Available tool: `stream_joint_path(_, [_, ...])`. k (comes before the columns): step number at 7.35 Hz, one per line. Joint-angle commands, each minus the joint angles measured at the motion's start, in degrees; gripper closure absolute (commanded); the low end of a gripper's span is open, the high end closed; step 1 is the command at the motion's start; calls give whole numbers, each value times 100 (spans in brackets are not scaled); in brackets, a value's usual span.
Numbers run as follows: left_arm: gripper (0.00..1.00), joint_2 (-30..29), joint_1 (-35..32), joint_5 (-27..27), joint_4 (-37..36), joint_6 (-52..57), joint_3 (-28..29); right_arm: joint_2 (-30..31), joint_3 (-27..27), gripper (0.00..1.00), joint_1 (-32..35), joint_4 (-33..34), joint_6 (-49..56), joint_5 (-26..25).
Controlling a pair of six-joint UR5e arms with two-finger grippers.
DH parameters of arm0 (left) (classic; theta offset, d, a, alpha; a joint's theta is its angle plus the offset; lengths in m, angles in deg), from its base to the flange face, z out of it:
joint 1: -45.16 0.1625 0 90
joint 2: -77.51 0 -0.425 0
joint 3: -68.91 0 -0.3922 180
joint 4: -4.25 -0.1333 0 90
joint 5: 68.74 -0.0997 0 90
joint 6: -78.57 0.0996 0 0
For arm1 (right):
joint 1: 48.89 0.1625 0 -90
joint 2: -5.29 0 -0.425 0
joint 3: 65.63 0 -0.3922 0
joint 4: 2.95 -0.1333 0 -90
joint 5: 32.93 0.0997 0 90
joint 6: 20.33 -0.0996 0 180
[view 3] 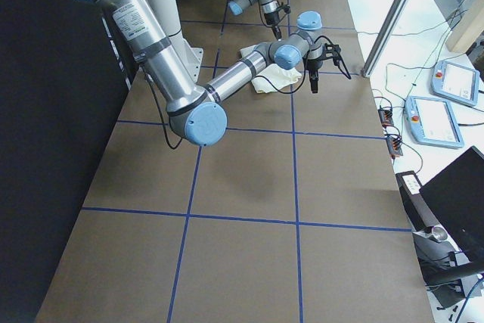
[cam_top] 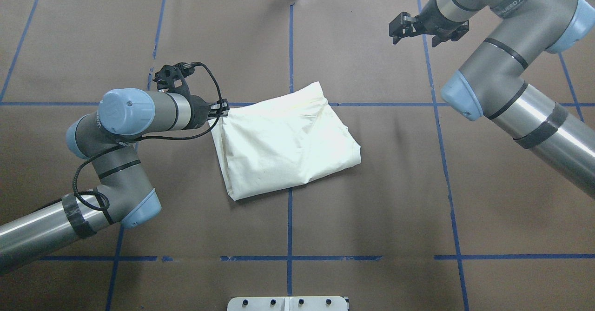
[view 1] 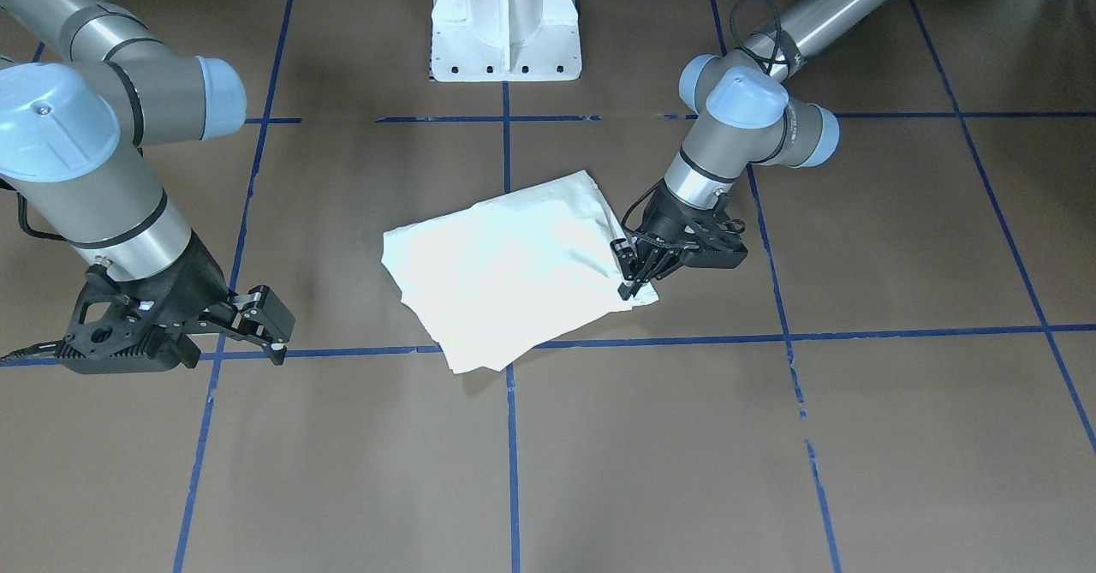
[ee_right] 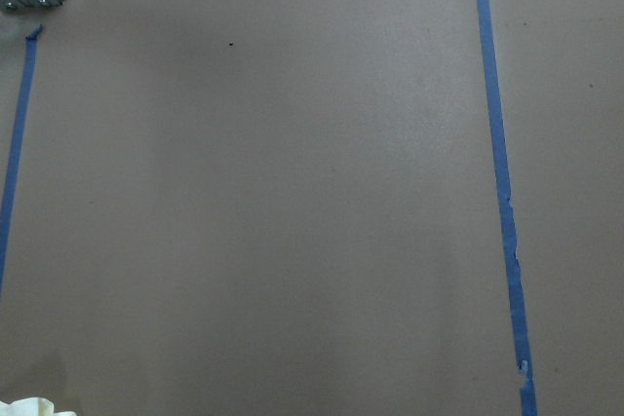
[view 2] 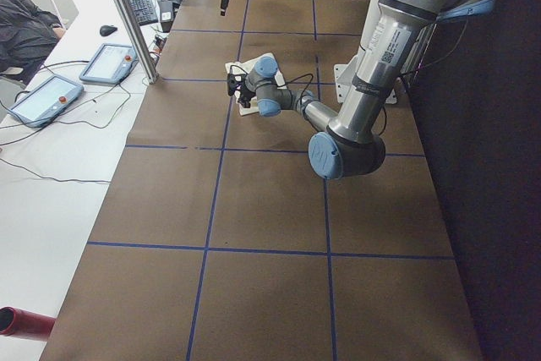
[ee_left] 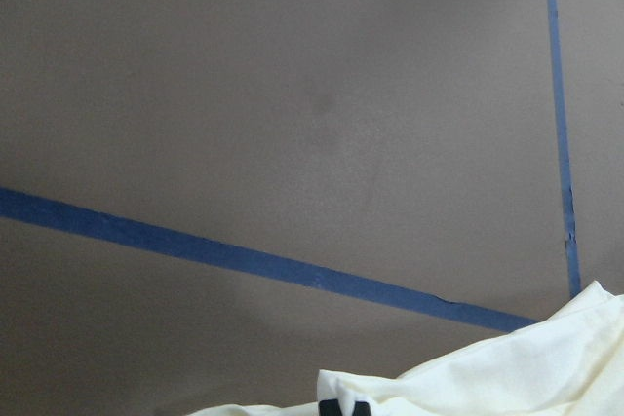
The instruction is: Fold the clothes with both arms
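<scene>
Shirt lies folded into a rough, plain cream rectangle on the brown table cover, set askew to the blue tape lines. From my seat, the left gripper is right at the bundle's corner, the one farthest from the robot's base on its left side. In the front-facing view its fingers are drawn close together and pinch the cloth edge there. All the rest of the shirt spreads away from that gripper, toward the robot's right and back toward the white pedestal. The left wrist camera shows cream folds just ahead of the hand, wrapped around a black fingertip at the bottom edge.

The right gripper is well apart from the shirt, out past its far right corner and raised over bare table. It holds nothing. Its fingers stand wide apart; in the front-facing view that gripper is seen side-on. Its wrist camera catches only a scrap of cream cloth in the bottom corner.
</scene>
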Motion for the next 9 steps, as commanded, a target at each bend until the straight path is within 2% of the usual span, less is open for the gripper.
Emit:
stream_joint_path(1, [100, -489, -226, -142, 0, 114, 605, 20, 3, 0, 2, -7, 0, -1])
stream_joint_path(2, [100, -866, -375, -142, 0, 132, 1045, 20, 3, 0, -6, -7, 0, -9])
stream_joint_path(3, [100, -992, -498, -133, 9, 306, 1214, 20, 3, 0, -6, -7, 8, -9])
stream_joint_path(4, [100, -949, -613, -124, 0, 682, 1216, 29, -6, 0, 2, -7, 8, -9])
stream_joint_path(7, [100, -773, -605, -115, 27, 738, 1242, 29, 12, 0, -15, -7, 8, -9])
stream_joint_path(8, [1, -695, -605, -89, 35, 973, 1234, 29, 20, 0, -15, -7, 17, -1])
stream_joint_path(9, [0, -677, -657, -46, -25, 1506, 1199, 21, 55, 0, -15, 28, 52, 60])
